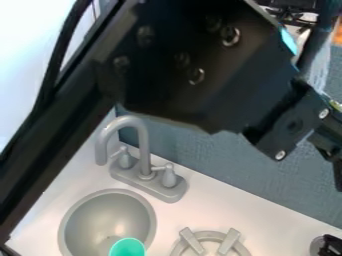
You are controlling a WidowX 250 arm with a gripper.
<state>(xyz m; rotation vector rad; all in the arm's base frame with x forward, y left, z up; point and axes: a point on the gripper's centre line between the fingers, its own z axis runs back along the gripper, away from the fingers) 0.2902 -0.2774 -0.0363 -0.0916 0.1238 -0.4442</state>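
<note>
One green cup (127, 247) sits in the sink (100, 217), lower left of the gripper (333, 150); I cannot tell its long axis or the jaws' state.

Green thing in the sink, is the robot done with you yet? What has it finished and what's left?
I can't tell that anything is finished. The green thing is in the grey sink. The black arm is up above the counter, and I can't tell if it's holding anything. How much is left, I can't tell from the green thing just being there.
</note>
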